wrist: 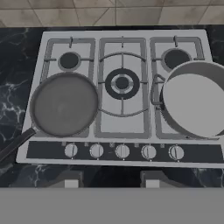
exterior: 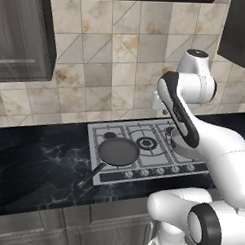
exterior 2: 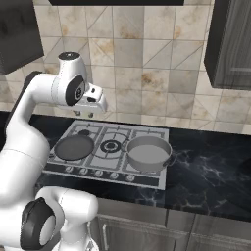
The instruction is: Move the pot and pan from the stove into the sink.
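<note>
- Two vessels sit on the stove [wrist: 122, 87]: I see the pan [wrist: 64, 104] near left, the pot [wrist: 192, 101] near right.
- My gripper [wrist: 112, 180] hangs above the stove's near edge, fingers part-spread, holding and touching nothing.
- Black marble table [exterior 2: 211, 171] surrounds the stove.

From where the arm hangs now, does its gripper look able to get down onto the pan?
Probably yes. The gripper hangs above the stove with open air below, the pan lies uncovered, and the pot sits well off to the side.
</note>
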Controlling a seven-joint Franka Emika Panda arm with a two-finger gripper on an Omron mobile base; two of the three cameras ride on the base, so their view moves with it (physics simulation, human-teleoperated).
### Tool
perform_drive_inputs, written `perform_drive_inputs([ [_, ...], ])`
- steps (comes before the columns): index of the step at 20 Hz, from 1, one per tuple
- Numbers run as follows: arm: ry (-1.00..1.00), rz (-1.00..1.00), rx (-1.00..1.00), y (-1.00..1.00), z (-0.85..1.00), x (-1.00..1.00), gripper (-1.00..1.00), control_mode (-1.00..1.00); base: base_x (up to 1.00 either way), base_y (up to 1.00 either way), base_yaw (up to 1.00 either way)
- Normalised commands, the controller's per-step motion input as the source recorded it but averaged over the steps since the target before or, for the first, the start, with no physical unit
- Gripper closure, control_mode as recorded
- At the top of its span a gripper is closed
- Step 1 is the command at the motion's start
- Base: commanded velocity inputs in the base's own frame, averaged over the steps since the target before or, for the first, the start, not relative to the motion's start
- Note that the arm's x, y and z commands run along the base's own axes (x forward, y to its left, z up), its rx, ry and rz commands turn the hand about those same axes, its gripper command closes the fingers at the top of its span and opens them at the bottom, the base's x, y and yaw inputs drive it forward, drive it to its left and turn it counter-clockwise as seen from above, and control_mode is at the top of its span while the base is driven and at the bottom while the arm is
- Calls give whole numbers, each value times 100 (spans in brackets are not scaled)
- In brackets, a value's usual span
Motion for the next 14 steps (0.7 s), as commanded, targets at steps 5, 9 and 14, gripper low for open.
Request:
perform_drive_inputs([
  [5,-1,3,0,-13,0,-1,-100,-100,0,0,0],
  [9,-4,8,0,-36,0,-3,-100,-100,0,0,0],
  [14,-5,9,0,-47,-1,-1,-100,-100,0,0,0],
])
